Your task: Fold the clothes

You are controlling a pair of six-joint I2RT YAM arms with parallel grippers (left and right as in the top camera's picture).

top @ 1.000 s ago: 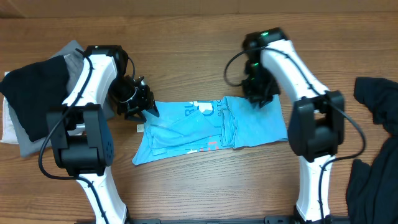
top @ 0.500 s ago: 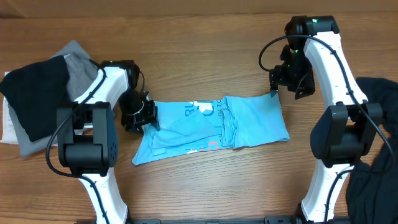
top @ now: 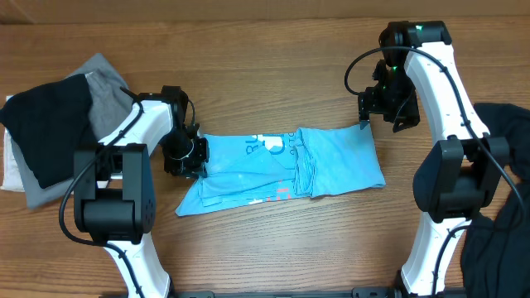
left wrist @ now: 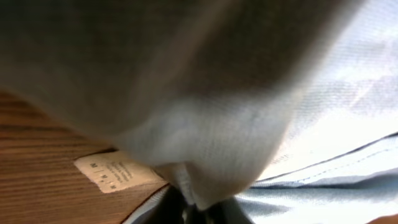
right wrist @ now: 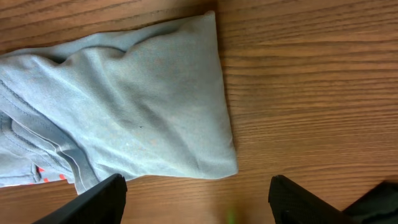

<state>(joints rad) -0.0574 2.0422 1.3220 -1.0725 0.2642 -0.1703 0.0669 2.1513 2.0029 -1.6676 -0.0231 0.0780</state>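
Observation:
A sky-blue T-shirt [top: 331, 161] with white and pink-red lettering lies crumpled and partly folded at the table's middle. My left gripper [top: 189, 157] sits at its left edge, shut on a bunch of the fabric. In the left wrist view that pale cloth [left wrist: 249, 118] fills most of the frame and is pinched between my left gripper [left wrist: 208, 210] at the bottom, with a small label [left wrist: 115, 174] on the wood beside it. My right gripper [top: 383, 112] hovers open just beyond the shirt's far right corner [right wrist: 208, 18]. Only bare wood lies between the fingers [right wrist: 102, 199] of the right gripper [right wrist: 199, 208].
A pile of black, grey and white garments [top: 50, 132] lies at the left edge of the table. Another black garment [top: 497, 174] is heaped at the right edge, close behind the right arm.
The right gripper let go of the shirt's right side, opened and rose to the far right, then stayed still. The left gripper slid onto the shirt's left edge and shut on the fabric.

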